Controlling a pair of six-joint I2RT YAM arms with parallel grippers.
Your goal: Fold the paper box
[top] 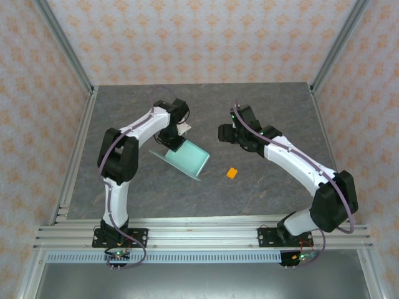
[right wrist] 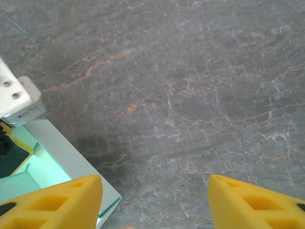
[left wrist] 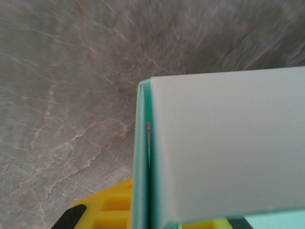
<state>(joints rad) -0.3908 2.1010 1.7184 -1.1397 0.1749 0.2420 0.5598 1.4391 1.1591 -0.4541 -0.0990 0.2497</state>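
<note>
The paper box (top: 187,159) is pale mint-green card, partly folded, lying tilted on the grey table left of centre. My left gripper (top: 171,141) is at its back edge, shut on it. In the left wrist view the box's doubled wall (left wrist: 214,143) stands upright between the yellow fingers (left wrist: 109,210). My right gripper (top: 224,132) hovers to the right of the box, apart from it. Its yellow fingers (right wrist: 52,202) stand part open over bare table, and a corner of the paper box (right wrist: 62,152) lies at their lower left.
A tiny orange block (top: 232,173) lies on the table right of the box. The white body of the left gripper (right wrist: 16,95) shows at the left edge of the right wrist view. Metal frame posts and patterned walls border the table (top: 280,112).
</note>
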